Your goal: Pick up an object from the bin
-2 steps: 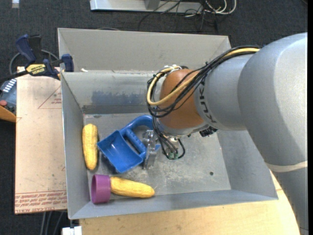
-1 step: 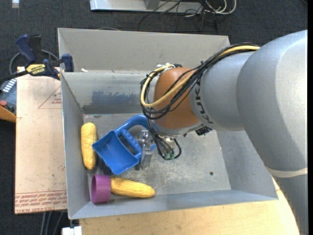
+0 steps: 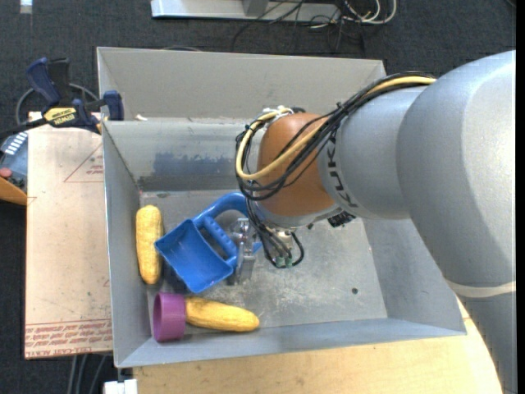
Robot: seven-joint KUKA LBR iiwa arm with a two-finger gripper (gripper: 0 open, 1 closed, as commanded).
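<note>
My gripper (image 3: 244,257) hangs low in the middle of the bin, under the orange wrist cover. It is right at the right-hand rim of a blue plastic scoop (image 3: 193,257), whose looped handle curves up behind it. Whether the scoop's rim is clamped I cannot make out. A yellow corn cob (image 3: 148,243) lies lengthwise just left of the scoop. In front of the scoop a purple cup (image 3: 168,316) lies on its side, with a second yellow cob (image 3: 221,316) sticking out of it to the right.
The arm and its yellow and black cables cover the bin's right back part. Bare grey floor shows to the right of the gripper and along the back wall.
</note>
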